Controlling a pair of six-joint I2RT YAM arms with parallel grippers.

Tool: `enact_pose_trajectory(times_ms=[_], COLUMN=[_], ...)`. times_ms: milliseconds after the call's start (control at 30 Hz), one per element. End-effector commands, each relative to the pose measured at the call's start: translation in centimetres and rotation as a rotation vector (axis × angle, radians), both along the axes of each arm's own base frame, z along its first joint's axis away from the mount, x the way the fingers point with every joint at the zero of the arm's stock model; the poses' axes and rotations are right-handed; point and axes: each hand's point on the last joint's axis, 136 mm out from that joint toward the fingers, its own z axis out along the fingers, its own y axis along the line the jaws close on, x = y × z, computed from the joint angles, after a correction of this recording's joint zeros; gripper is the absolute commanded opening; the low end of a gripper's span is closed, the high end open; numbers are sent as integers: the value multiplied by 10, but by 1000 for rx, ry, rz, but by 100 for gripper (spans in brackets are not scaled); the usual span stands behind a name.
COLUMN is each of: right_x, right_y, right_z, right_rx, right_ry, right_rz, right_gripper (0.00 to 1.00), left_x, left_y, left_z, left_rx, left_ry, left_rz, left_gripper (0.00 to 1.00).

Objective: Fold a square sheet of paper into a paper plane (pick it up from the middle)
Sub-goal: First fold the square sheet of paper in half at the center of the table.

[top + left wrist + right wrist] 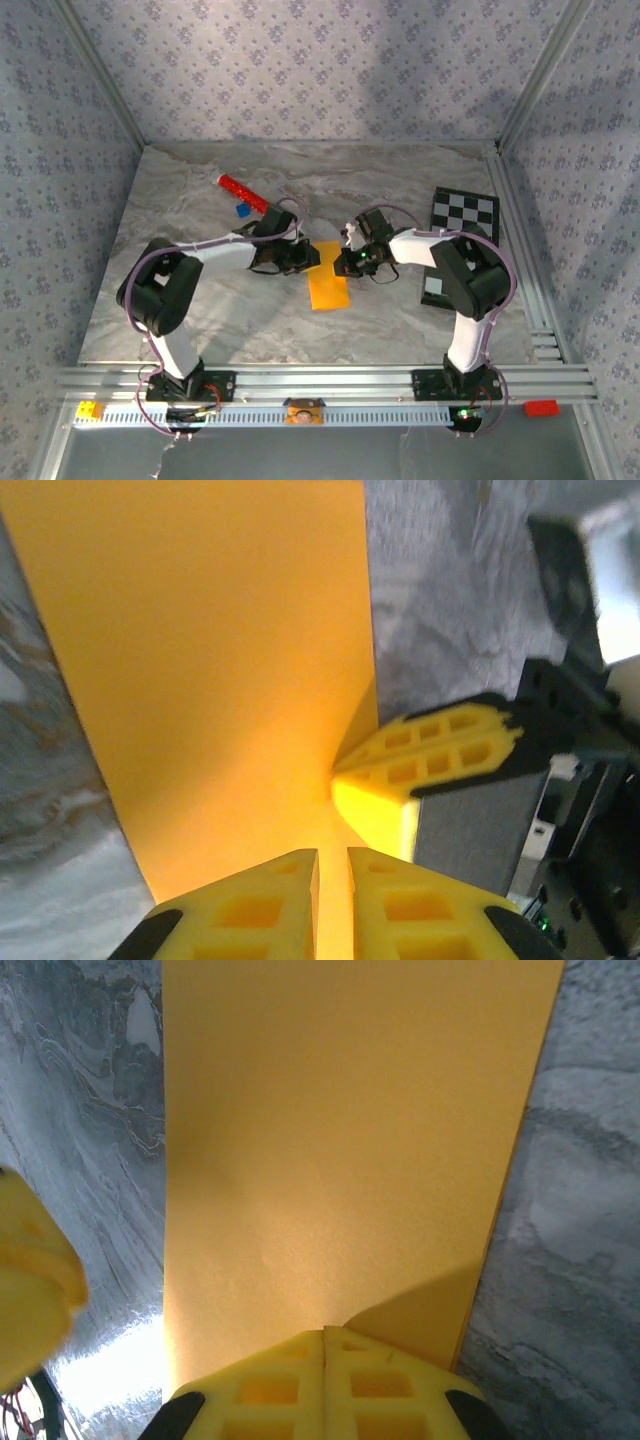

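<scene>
Grey marbled bench (200, 310). Orange paper (329, 285) flat mid-bench; red cylinder (243, 192) and blue bit (241, 211) far-left; checkered board (462, 212) at right edge.

A red cylinder (243, 192) is seen lying on the grey marbled counter (200, 310), beyond and to the left of the left end effector, with a small blue piece (241, 211) just beside it. A checkered board (455, 240) lies flat right of the right end effector.
</scene>
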Motion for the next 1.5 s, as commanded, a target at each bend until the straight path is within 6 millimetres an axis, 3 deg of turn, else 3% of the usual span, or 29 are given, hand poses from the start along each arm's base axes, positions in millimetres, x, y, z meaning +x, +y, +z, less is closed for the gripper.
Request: enact_pose_trajectory(times_ms=[0, 200, 400, 767, 1000, 1200, 1333, 1467], right_x=[-40, -40, -41, -39, -39, -38, -34, -23], right_y=[-51, -52, -53, -51, -52, -46, -40, -23], right_z=[-57, -60, -62, -59, -60, -58, -51, -26], right_rx=[-263, -269, -272, -263, -265, -244, -217, -126], right_ry=[170, 172, 174, 168, 170, 169, 163, 125], right_rz=[-61, -68, -74, -75, -76, -66, -49, -23], right_gripper=[0, 0, 0, 0, 0, 0, 0, 1], left_x=[-23, -54, -74, -73, -87, -98, -96, -86], left_y=[-5, -8, 18, -2, -2, 15, 15, 8], left_z=[-5, -26, -50, 1, -24, -49, -38, -8], left_rx=[-18, 5, 89, -15, 28, 119, 130, 89], left_ry=[49, 79, 100, -1, 57, 100, 82, 13], left_rz=[-37, -89, -63, -94, -117, -94, -92, -94], left_gripper=[15, 15, 15, 17, 17, 16, 16, 17])
